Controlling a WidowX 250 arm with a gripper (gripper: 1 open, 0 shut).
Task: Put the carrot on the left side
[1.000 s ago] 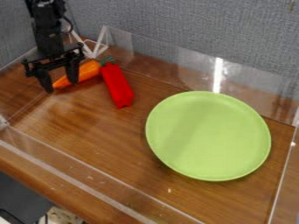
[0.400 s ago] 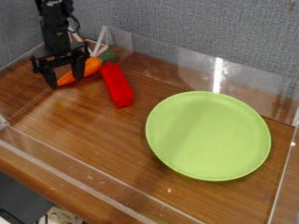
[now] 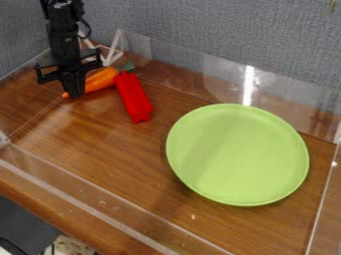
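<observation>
Carrot (image 3: 102, 81) lay in the far left corner of the wooden table (image 3: 120, 159), near the clear edge wall (image 3: 176, 58), with the gripper (image 3: 76, 94) closed at its tapered end (whether it gripped, I couldn't tell). Bare wood stretched toward the near edge.

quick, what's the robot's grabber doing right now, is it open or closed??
Gripper: closed, down at the carrot; can't tell if it's really holding it.
</observation>
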